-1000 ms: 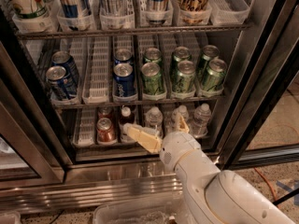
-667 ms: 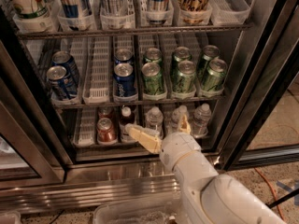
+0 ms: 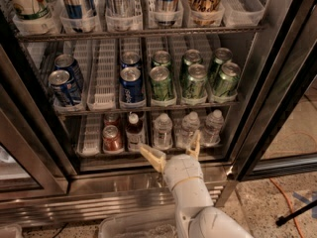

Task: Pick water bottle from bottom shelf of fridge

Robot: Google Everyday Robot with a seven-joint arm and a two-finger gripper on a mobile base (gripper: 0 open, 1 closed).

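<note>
Three water bottles stand on the bottom shelf (image 3: 90, 136) of the fridge (image 3: 124, 185): the left one (image 3: 162, 129), the middle one (image 3: 187, 124) and the right one (image 3: 213, 125). My gripper (image 3: 171, 151) is open and empty, just in front of the shelf's front edge. Its left finger (image 3: 152, 157) points below the dark-liquid bottle (image 3: 133, 130). Its right finger (image 3: 194, 145) overlaps the base of the middle water bottle. The left water bottle stands behind the gap between the fingers. My white arm comes up from the bottom of the view.
A red can (image 3: 112, 138) stands left of the dark bottle. Blue cans (image 3: 132, 83) and green cans (image 3: 194, 81) fill the rack above. The glass door (image 3: 277, 108) stands open at the right. An orange cable (image 3: 290, 202) lies on the floor.
My gripper has shifted slightly lower in the view, drawing a little towards the camera, still open. The bottles and cans have not moved.
</note>
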